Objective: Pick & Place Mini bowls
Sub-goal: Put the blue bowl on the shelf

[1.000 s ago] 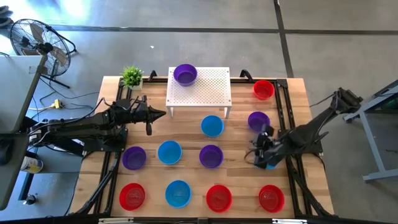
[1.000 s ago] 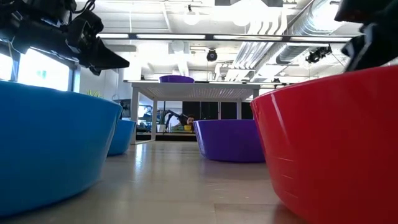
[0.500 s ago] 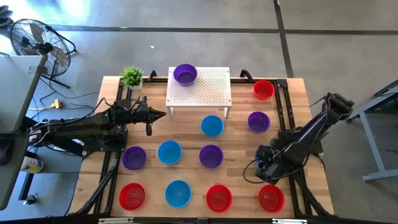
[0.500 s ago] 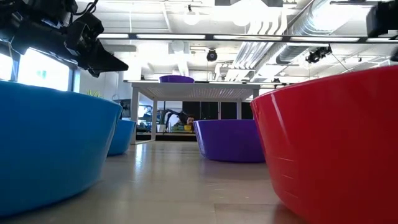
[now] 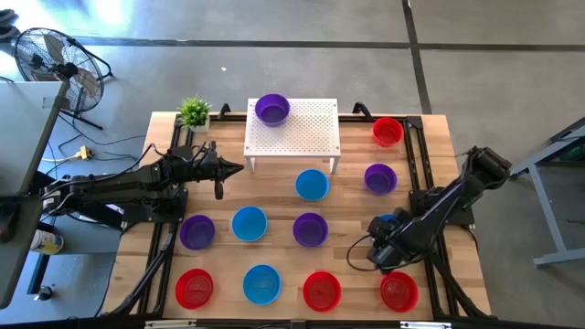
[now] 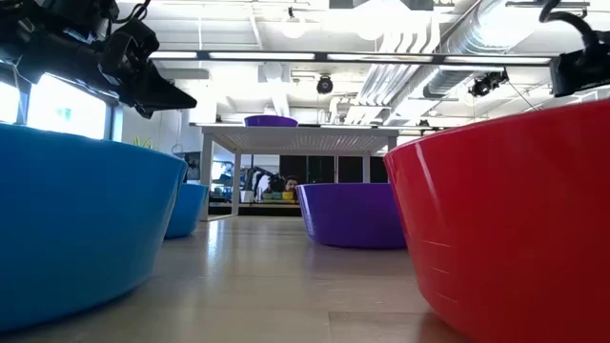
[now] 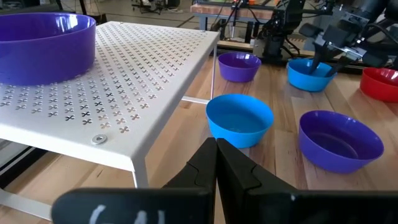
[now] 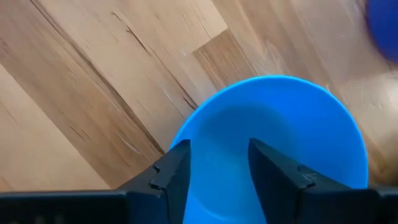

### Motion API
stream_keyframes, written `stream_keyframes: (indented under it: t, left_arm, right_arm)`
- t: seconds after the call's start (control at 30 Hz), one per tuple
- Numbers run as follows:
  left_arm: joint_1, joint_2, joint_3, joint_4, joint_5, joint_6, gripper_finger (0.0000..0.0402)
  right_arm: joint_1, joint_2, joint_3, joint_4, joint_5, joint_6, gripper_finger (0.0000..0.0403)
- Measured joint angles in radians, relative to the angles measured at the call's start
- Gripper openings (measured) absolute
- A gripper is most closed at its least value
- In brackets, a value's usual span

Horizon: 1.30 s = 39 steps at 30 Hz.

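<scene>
Right claw (image 5: 382,253) is part open at the rim of a small round blue plastic bowl (image 8: 273,140), resting on the wooden surface (image 5: 347,196), near the red bowl (image 5: 398,291). Suggest lowering level, closing only once astride the rim. Left claw (image 5: 239,167) waits closed, empty, beside the white perforated stand (image 5: 306,132).
</scene>
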Motion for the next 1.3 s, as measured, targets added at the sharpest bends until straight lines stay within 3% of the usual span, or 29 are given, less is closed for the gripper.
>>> stream_keyframes:
  t: [0.27,0.5,0.67,0.9,1.07,1.3]
  left_arm:
    - [0.0,0.0,0.0,0.0,0.0,0.0,0.0001]
    - [0.0,0.0,0.0,0.0,-0.005,0.0,0.0001]
    - [0.0,0.0,0.0,0.0,-0.006,0.0,0.0001]
    - [0.0,0.0,0.0,0.0,-0.006,0.001,0.0001]
    - [0.0,0.0,0.0,-0.002,-0.007,0.001,0.0001]
    - [0.0,0.0,0.0,-0.002,-0.008,0.001,0.0001]
  right_arm:
    - [-0.027,-0.001,0.0,-0.035,-0.018,-0.044,0.0116]
    - [-0.084,-0.057,0.0,-0.286,-0.058,-0.053,0.0145]
    - [-0.12,-0.139,0.0,-0.365,-0.006,-0.149,0.0174]
    - [-0.203,-0.241,-0.041,-0.223,0.035,-0.481,0.0183]
    - [-0.29,-0.29,-0.168,-0.006,-0.06,-0.652,0.0177]
    - [-0.38,-0.296,-0.278,0.123,-0.153,-0.749,0.017]
